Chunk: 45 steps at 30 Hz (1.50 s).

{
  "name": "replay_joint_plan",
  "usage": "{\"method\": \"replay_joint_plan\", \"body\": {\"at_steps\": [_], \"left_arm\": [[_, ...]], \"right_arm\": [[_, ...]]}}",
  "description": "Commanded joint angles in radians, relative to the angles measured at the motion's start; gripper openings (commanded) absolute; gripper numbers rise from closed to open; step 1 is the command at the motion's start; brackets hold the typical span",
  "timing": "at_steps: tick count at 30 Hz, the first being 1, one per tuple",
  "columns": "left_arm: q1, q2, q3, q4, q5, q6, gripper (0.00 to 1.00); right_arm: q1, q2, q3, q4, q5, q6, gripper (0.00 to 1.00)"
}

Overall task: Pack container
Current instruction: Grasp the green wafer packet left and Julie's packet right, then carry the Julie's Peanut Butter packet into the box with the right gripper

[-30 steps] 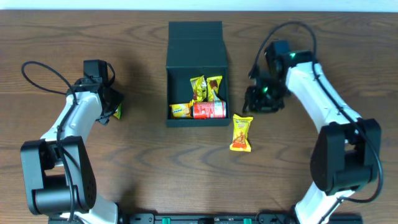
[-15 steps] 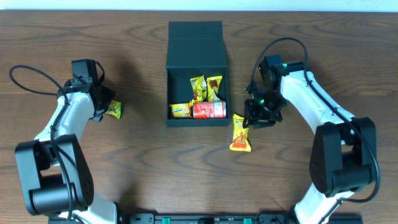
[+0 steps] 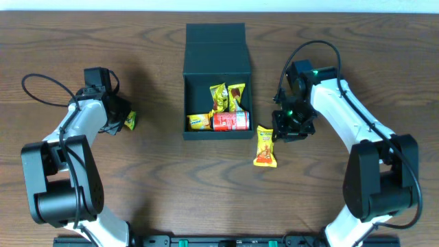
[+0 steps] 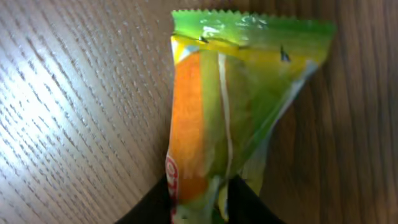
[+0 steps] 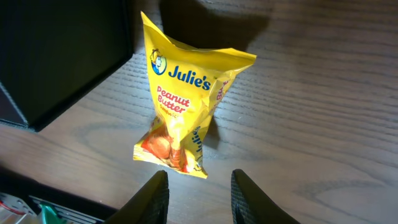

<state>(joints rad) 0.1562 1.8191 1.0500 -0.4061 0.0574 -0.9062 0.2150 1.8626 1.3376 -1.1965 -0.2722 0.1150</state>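
The container (image 3: 197,79), a dark square box with its flap lid folded back, sits at the table's middle and holds yellow snack packets (image 3: 219,97) and a red can (image 3: 230,121). Left of it, my left gripper (image 3: 122,118) is shut on a green and orange snack packet (image 3: 129,121). In the left wrist view both fingers (image 4: 200,184) pinch the packet's (image 4: 230,93) lower end. A yellow peanut butter packet (image 3: 265,147) lies on the table by the box's front right corner. My right gripper (image 3: 285,130) hangs open just beside this packet (image 5: 183,106), nothing between its fingers (image 5: 200,180).
The box's dark corner (image 5: 62,56) stands close to the left of the yellow packet in the right wrist view. Bare wooden table (image 3: 171,185) surrounds both arms. A black rail runs along the front edge (image 3: 219,240).
The left gripper has closed on the green packet and shifted slightly right. The right gripper came down beside the yellow packet a second ago and has moved lower and closer to it since.
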Motion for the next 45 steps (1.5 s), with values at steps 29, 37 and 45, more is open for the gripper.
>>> {"method": "replay_joint_plan", "body": {"at_steps": [29,37,45], "left_arm": [[-0.071,0.002,0.473,-0.332,-0.087,0.445,0.06],[-0.071,0.002,0.473,-0.331,-0.087,0.462,0.06],[-0.071,0.002,0.473,-0.331,-0.087,0.466,0.06]], "right_arm": [[0.192,-0.084,-0.175,0.143,0.193,0.248,0.38],[0.206,-0.084,-0.230,0.243,0.179,0.274,0.41],[0.206,-0.084,-0.237,0.285,0.176,0.274,0.13]]}}
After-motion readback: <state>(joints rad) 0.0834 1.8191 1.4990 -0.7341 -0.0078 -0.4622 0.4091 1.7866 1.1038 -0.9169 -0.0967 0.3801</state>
